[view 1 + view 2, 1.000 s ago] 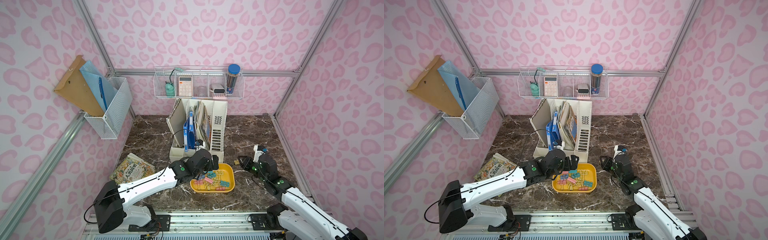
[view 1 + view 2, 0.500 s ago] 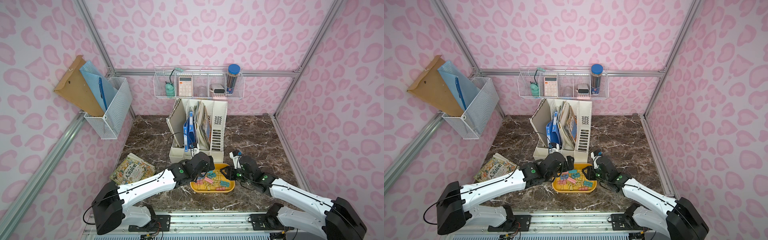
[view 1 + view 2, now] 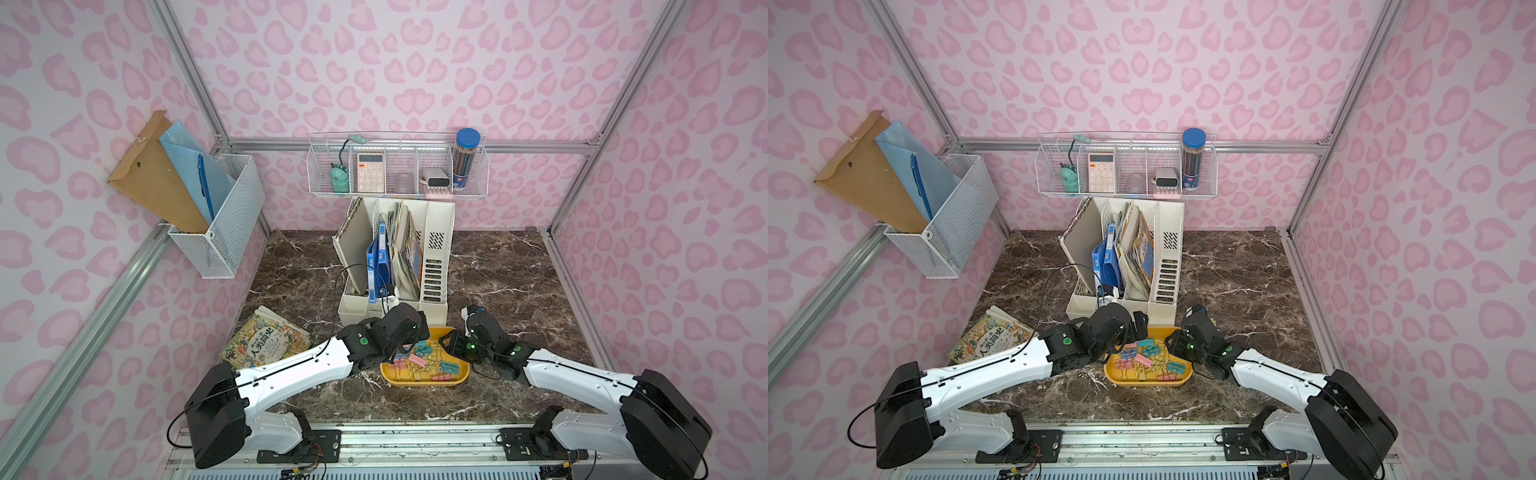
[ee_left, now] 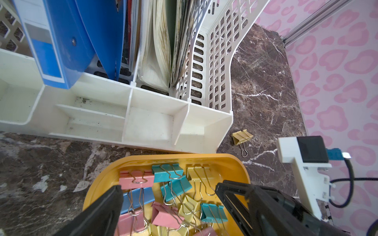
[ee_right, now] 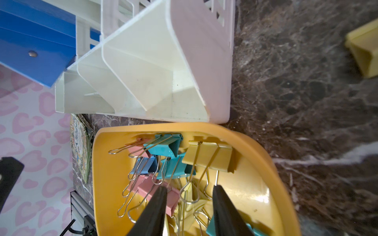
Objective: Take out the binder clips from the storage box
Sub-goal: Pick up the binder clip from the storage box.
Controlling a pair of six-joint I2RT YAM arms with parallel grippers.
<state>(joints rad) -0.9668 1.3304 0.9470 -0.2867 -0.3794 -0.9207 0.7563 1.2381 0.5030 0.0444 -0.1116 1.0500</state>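
right gripper (image 5: 189, 190), half spread and empty, hovers over binder clips (image 5: 163, 149) in the storage box (image 5: 106, 173); left gripper (image 4: 169, 188) gapes wide. we should pinch one clip's body, not loops.

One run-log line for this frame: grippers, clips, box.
left gripper: open, over storage box | right gripper: open, above binder clips, nothing held | yellow clip: out on table

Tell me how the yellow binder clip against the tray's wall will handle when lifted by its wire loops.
The yellow metal binder clip looks stiff and light: small folded body, thin wire. Held by one hinged loop, it would probably swing. Its loops cross neighbouring pastel clips in the shallow yellow-orange plastic tray, so one may drag along.
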